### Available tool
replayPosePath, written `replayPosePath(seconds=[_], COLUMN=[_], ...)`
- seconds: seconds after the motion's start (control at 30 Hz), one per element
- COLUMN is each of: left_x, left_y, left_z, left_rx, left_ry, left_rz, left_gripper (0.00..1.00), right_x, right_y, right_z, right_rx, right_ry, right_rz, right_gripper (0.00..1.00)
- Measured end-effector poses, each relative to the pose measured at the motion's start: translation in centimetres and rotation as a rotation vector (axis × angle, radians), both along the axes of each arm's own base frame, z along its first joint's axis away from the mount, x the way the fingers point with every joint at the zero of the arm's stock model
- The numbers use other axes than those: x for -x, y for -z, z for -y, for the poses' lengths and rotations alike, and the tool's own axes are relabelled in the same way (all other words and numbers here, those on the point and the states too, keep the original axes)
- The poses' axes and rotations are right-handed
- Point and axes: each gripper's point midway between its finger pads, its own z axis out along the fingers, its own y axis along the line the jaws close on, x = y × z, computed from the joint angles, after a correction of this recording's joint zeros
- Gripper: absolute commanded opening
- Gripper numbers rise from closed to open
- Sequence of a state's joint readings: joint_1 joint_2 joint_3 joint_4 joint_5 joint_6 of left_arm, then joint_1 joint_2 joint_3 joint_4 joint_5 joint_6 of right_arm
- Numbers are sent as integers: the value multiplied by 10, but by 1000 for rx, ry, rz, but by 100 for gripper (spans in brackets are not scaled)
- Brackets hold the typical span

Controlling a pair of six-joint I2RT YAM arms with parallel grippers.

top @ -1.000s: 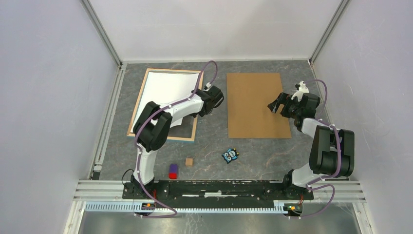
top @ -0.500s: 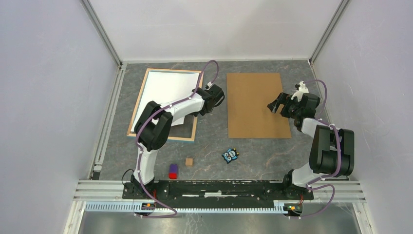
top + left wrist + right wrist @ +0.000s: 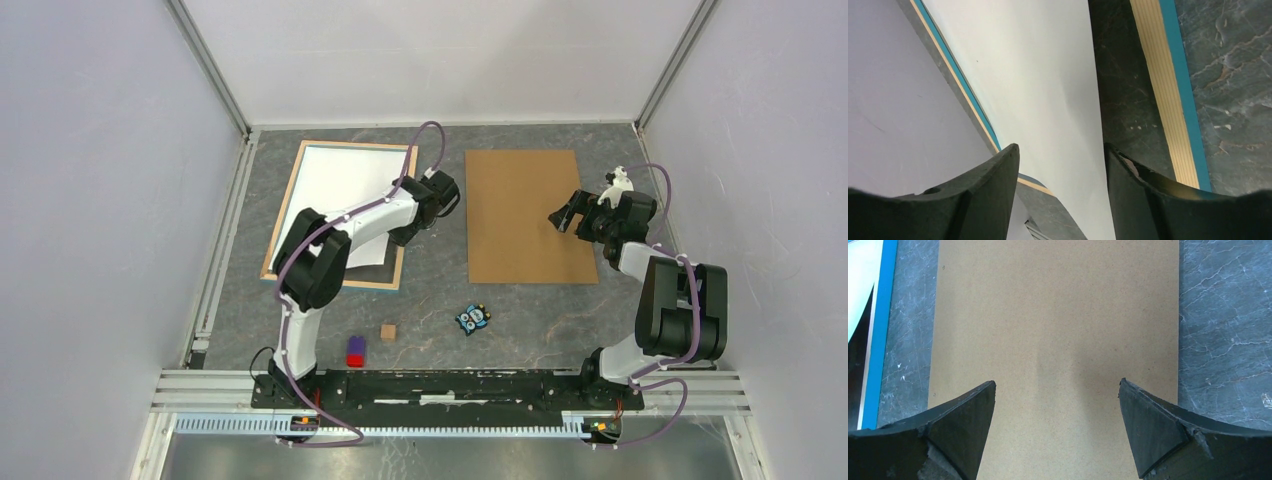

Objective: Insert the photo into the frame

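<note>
The photo (image 3: 340, 190) lies white side up, partly inside the frame (image 3: 284, 205), slightly askew, with a strip of bare table between its right edge and the frame's right rim. In the left wrist view the white photo (image 3: 1038, 75) runs under the left gripper (image 3: 1061, 147), whose fingers stand apart with nothing pinched; the wood-and-blue frame rim (image 3: 1168, 90) passes to the right. From above, the left gripper (image 3: 408, 232) hovers over the photo's right edge. The right gripper (image 3: 562, 215) (image 3: 1057, 381) is wide open above the brown board, holding nothing.
The brown backing board (image 3: 525, 215) (image 3: 1058, 315) lies flat to the right of the frame. Nearer the arm bases sit a small owl figure (image 3: 473, 318), a wooden cube (image 3: 388, 331) and a red-and-purple block (image 3: 355, 350). Enclosure walls stand on three sides.
The left gripper has gone from shut on the photo's right edge to open, letting it go. The raised edge does not yet lie flat in the frame. The right arm has not moved.
</note>
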State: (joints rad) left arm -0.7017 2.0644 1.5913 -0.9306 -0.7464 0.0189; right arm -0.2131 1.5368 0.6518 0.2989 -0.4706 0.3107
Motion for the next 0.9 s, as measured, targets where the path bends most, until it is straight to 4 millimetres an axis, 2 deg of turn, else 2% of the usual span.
replayPosePath(seconds=[0.2, 0.4, 0.5, 0.6, 0.77, 0.9], left_x=[12, 22, 22, 24, 35, 46], left_y=[-18, -56, -66, -59, -16, 6], left_z=[8, 21, 24, 28, 36, 38], left_rx=[134, 433, 566, 684, 908, 982], left_ry=[-23, -82, -130, -177, -314, -389], left_rz=[-11, 14, 16, -20, -130, -184], left_gripper=[82, 87, 91, 99, 99, 99], right_x=[-1, -1, -1, -1, -1, -1], right_y=[0, 1, 1, 1, 1, 1], right_z=[-1, -3, -3, -3, -3, -3], right_rx=[-8, -18, -20, -21, -21, -21], right_ry=[-1, -8, -8, -8, -8, -7], right_rz=[3, 4, 4, 5, 6, 6], right_gripper=[98, 98, 98, 98, 98, 98])
